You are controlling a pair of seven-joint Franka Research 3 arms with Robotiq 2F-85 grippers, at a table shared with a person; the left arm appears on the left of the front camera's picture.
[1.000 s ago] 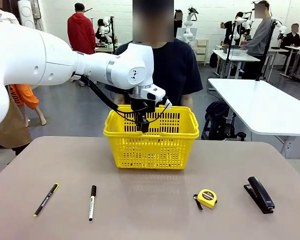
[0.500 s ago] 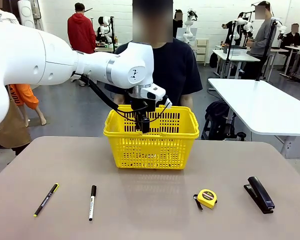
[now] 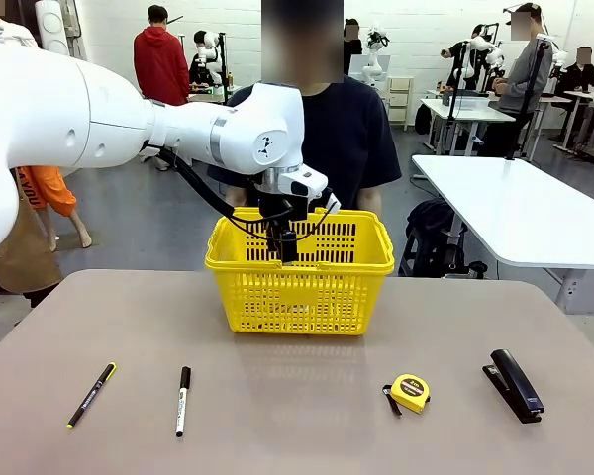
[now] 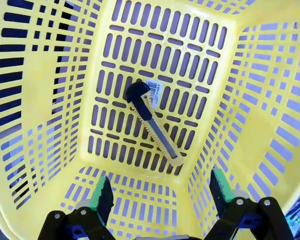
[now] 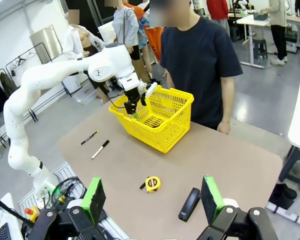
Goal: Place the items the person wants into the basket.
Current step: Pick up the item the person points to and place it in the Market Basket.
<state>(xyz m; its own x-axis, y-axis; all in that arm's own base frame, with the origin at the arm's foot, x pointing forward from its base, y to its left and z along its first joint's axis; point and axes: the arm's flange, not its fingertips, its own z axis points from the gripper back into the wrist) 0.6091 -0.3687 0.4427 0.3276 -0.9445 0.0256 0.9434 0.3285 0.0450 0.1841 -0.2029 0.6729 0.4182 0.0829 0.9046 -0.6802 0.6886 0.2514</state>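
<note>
The left gripper [image 4: 160, 190] hangs over the basket [image 4: 40, 100], its jaws apart and empty. The utility knife [image 4: 152, 127] lies on the basket floor, black end toward 11 o'clock; its white sticker [image 4: 155, 91] has print too small to read. From the basket, the marker [image 3: 182, 400] lies at 7 o'clock and the tape measure [image 3: 411, 392] at 5 o'clock. The right gripper [image 5: 152, 197] is open too.

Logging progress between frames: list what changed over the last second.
Almost nothing. The left end effector, open over the basket, has stayed in place, its jaws opening slightly wider; no grip or release shows. The utility knife lies on the basket floor. Marker, tape measure, pen and stapler stayed put.
</note>
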